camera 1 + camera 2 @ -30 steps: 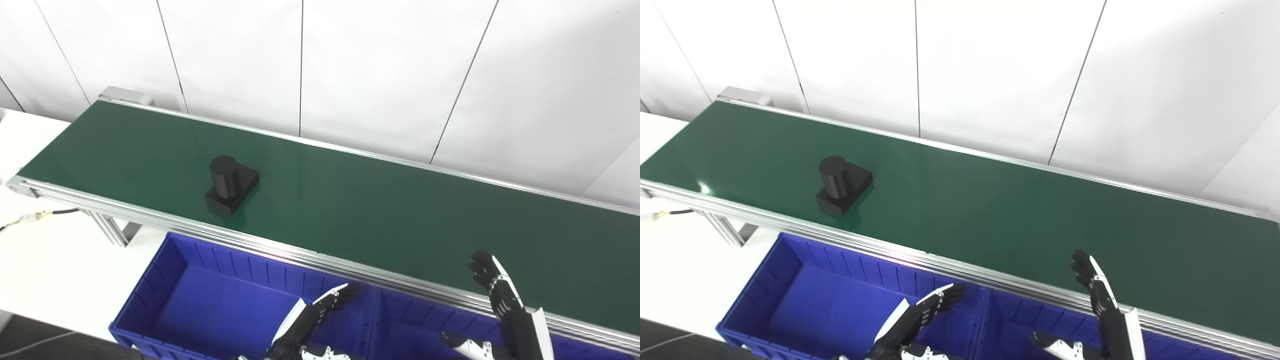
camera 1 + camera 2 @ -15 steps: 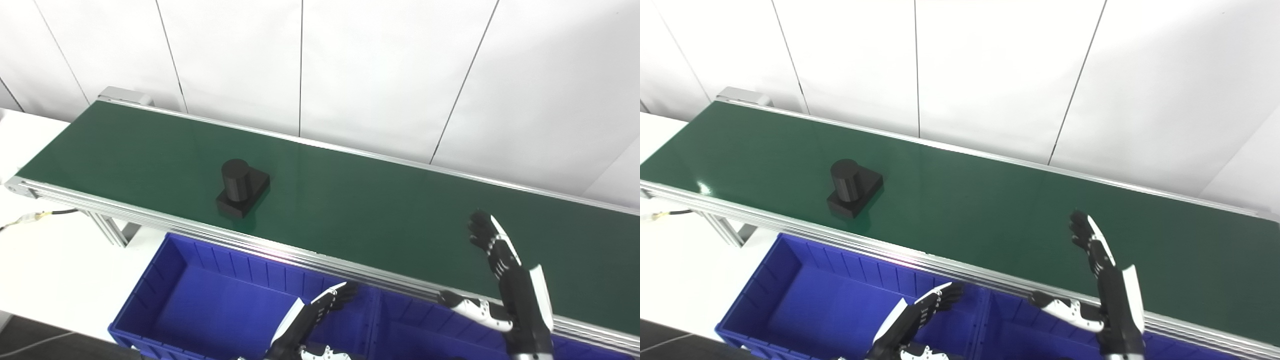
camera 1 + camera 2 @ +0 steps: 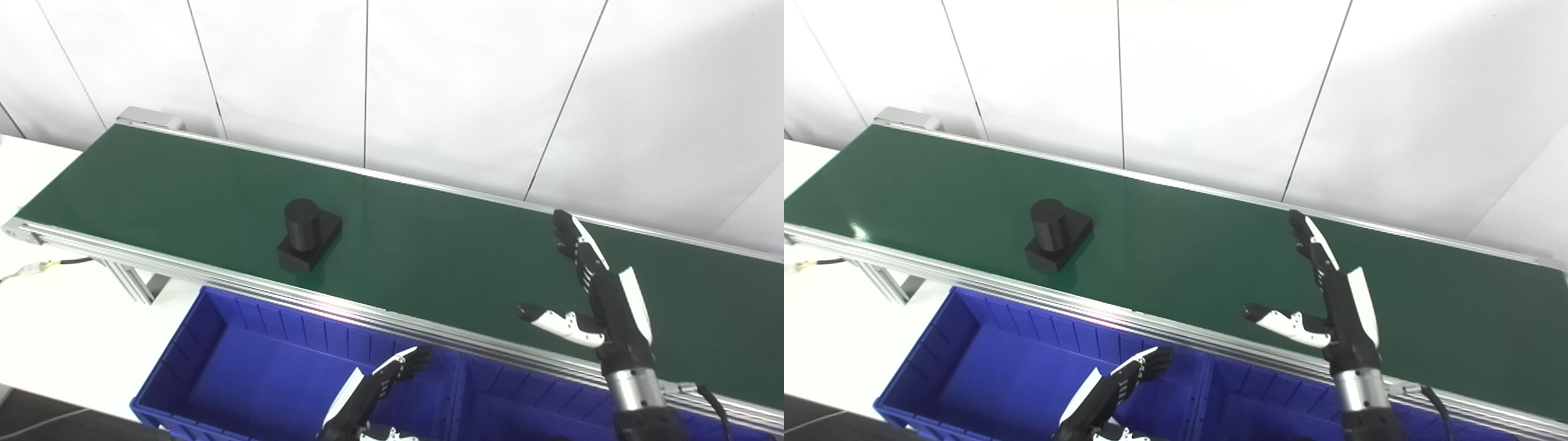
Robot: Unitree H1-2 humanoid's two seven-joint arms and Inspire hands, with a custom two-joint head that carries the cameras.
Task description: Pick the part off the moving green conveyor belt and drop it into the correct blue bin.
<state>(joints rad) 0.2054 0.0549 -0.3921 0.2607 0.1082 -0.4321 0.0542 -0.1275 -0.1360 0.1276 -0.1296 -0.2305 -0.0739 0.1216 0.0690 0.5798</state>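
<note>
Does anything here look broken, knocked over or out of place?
Nothing stands out. The black part sits upright on the green belt, turned a little askew to the belt's edges. The right robot hand is open above the belt, and the left robot hand is open over a blue bin.

The green belt (image 3: 441,257) lay bare between the black part (image 3: 308,243) and the right hand (image 3: 603,294), which stood open above the belt, well apart from the part; the wall (image 3: 465,92) closed the far side; the blue bin (image 3: 245,367) sat below the near rail, the left hand (image 3: 380,386) over it.
</note>
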